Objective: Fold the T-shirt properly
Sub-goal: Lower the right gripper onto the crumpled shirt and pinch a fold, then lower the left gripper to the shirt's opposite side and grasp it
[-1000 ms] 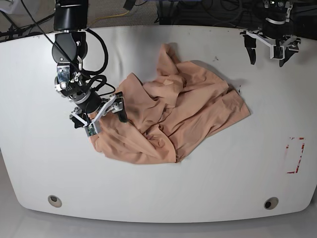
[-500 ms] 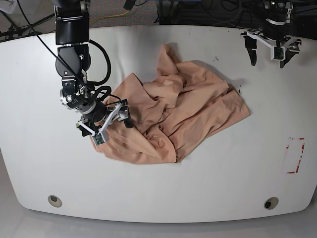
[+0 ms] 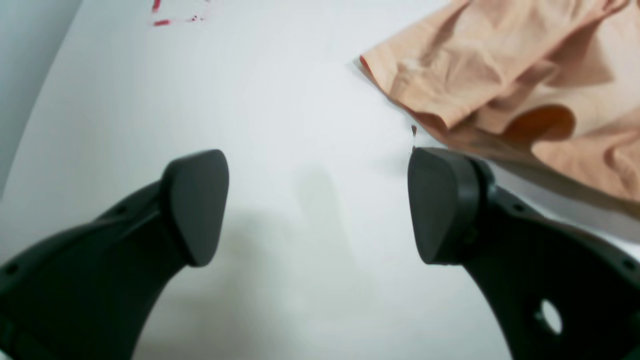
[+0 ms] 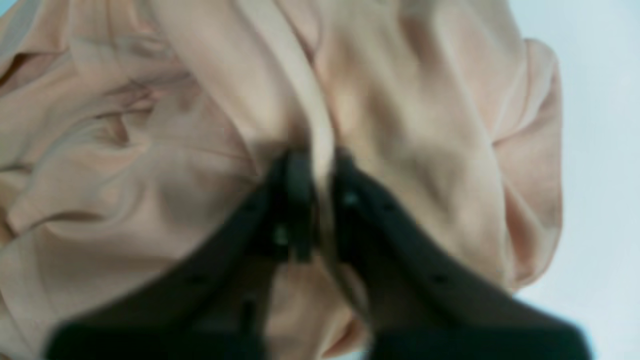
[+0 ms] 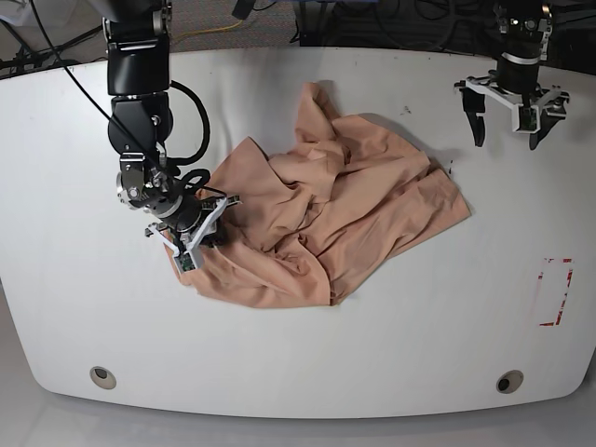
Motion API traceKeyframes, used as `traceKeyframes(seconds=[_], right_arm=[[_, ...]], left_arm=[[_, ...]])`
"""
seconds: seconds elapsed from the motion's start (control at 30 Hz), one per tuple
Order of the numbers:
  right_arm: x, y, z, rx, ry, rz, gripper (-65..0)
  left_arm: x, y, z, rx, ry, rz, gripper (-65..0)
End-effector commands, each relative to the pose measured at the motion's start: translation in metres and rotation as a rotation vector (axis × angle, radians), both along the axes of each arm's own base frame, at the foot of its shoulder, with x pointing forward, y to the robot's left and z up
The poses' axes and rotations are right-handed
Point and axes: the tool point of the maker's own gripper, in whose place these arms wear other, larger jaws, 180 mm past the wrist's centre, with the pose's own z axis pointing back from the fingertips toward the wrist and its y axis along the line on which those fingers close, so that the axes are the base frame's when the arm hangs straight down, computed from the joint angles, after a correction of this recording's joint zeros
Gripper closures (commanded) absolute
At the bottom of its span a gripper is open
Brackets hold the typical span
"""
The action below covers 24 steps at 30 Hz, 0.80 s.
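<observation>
The peach T-shirt lies crumpled in the middle of the white table. My right gripper presses on its left edge, jaws shut on a raised fold of the T-shirt. The cloth fills nearly all of the right wrist view. My left gripper hangs open over bare table at the far right. In the left wrist view its fingers stand wide apart with nothing between them, and a corner of the T-shirt lies just beyond the right finger.
A red dashed rectangle is marked on the table at the right edge, seen too in the left wrist view as red marks. Two round holes sit near the front edge. Cables trail behind the table.
My right gripper moved slightly right onto the shirt's left edge and closed its jaws on a fold. The left gripper drifted a little toward the front edge, still open.
</observation>
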Motion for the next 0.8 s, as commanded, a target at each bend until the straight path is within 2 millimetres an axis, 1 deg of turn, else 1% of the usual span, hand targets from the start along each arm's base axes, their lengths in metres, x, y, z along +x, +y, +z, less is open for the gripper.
traceKeyframes(seconds=[0.0, 0.07, 0.13, 0.17, 0.3, 0.33, 0.4, 0.5, 0.6, 0.67, 0.77], right_arm=[[0.015, 0.000, 0.022, 0.021, -0.073, -0.005, 0.0], [0.013, 0.001, 0.025, 0.022, -0.082, -0.002, 0.0], [0.008, 0.002, 0.029, 0.015, -0.098, 0.006, 0.0], [0.007, 0.004, 0.035, 0.013, -0.117, 0.013, 0.0], [0.001, 0.010, 0.056, 0.007, -0.178, 0.036, 0.0], [0.000, 0.011, 0.059, 0.007, -0.189, 0.040, 0.0], [-0.004, 0.013, 0.066, 0.006, -0.209, 0.045, 0.0], [-0.006, 0.015, 0.068, 0.004, -0.216, 0.049, 0.0], [-0.011, 0.015, 0.064, 0.004, -0.204, 0.050, 0.0], [-0.013, 0.015, 0.061, 0.005, -0.198, 0.050, 0.0], [-0.015, 0.014, 0.060, 0.005, -0.193, 0.049, 0.0]], left_arm=[[0.011, 0.000, 0.016, 0.014, -0.063, -0.011, -52.6], [0.015, 0.002, 0.012, 0.012, -0.034, 0.000, -52.8], [0.022, 0.004, 0.011, 0.010, -0.012, 0.015, -52.8], [0.030, 0.005, 0.012, 0.008, -0.008, 0.022, -52.8], [0.050, 0.006, 0.011, -0.013, 0.040, 0.052, -52.8], [0.054, 0.006, 0.012, -0.017, 0.045, 0.053, -52.8], [0.069, -0.004, 0.015, -0.032, 0.049, 0.033, -52.9], [0.083, -0.014, 0.010, -0.038, 0.078, -0.020, -52.9], [0.098, -0.024, 0.002, -0.038, 0.120, -0.075, -52.9], [0.106, -0.030, -0.005, -0.042, 0.148, -0.107, -52.9], [0.113, -0.035, -0.014, -0.048, 0.169, -0.130, -52.9]])
